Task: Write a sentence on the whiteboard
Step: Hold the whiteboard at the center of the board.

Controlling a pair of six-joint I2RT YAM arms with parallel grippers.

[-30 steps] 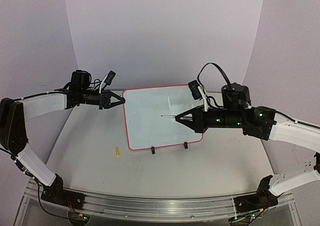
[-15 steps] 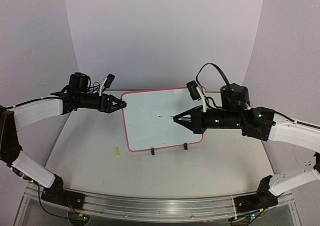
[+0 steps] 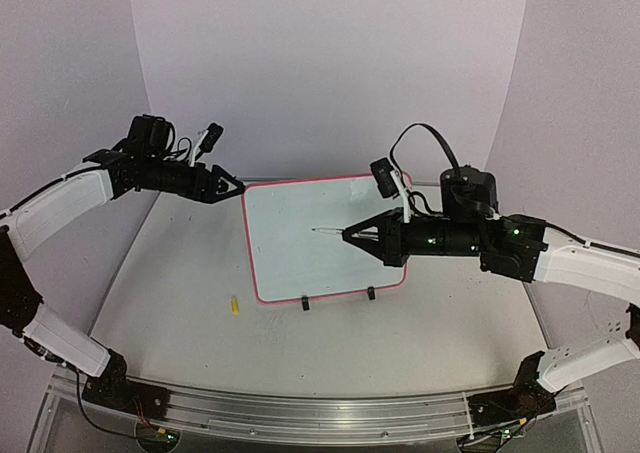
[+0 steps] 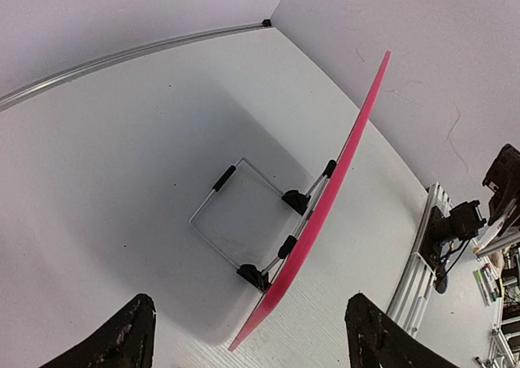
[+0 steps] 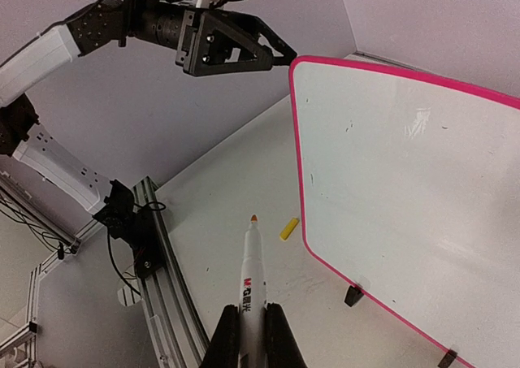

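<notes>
On the desk (image 3: 200,343), centre, toward the far wall:

Item 1 — whiteboard (image 3: 290,243). It stood on its long edge and leaned back, its red-pink frame with rounded corners. Two small black clip feet (image 3: 305,302) gripped the lower edge. In the left wrist view a thin wire stand (image 4: 223,209) propped it from behind. The white face showed only a few tiny dark specks in the right wrist view; no writing could be made out on it.

Item 2 — left claw (image 3: 238,189). It was held in the air just beside the board's upper left corner, pointing toward it. The jaws stood wide apart with nothing gripped. The left wrist camera showed the board edge-on between the two dark fingertips (image 4: 130,335). Whether the claw touched the frame could not be told.

Item 3 — right claw (image 3: 347,235). It hung in front of the board's right half, closed on a marker (image 3: 330,233). The marker lay roughly level and pointed left across the face. Its tip (image 5: 253,218) looked orange in the right wrist view and stood clear of the white surface.

Item 4 — small yellow object (image 3: 234,304). It lay loose on the desk, near the board's lower left corner and apart from it.

Item 5 — metal rail (image 3: 300,413). It ran along the near edge and carried both arm bases.
</notes>
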